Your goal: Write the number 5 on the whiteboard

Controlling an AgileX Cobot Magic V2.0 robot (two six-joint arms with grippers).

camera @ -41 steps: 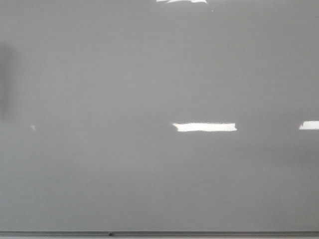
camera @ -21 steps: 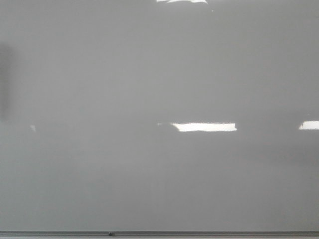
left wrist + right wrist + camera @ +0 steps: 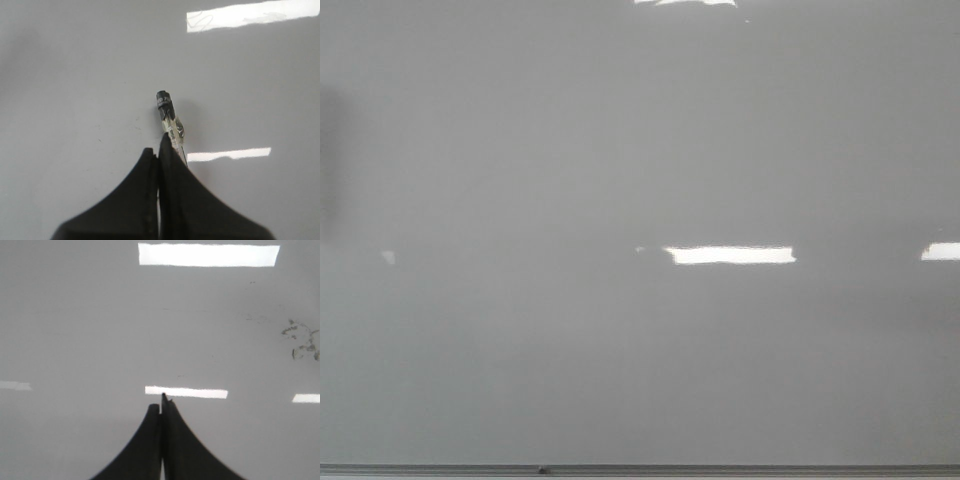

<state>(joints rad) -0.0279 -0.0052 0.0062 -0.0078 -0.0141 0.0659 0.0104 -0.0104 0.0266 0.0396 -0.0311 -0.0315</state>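
Note:
The whiteboard (image 3: pixel 620 150) fills the front view as a glossy pale grey surface, and no number 5 shows on it in any view. Neither gripper appears in the front view. In the left wrist view my left gripper (image 3: pixel 157 150) is shut on a marker (image 3: pixel 167 112), a clear barrel with a black end that points at the whiteboard (image 3: pixel 75 75). I cannot tell whether that end touches the surface. In the right wrist view my right gripper (image 3: pixel 161 405) is shut with nothing in it, over the whiteboard (image 3: pixel 75 315).
A thin grey frame edge (image 3: pixel 720 469) runs along the near side of the board. Bright rectangular light reflections (image 3: pixel 730 255) lie on the surface. Faint dark smudges (image 3: pixel 300 342) mark the board in the right wrist view.
A tiny bright speck has appeared just left of the central reflection in the front view. Nothing else differs.

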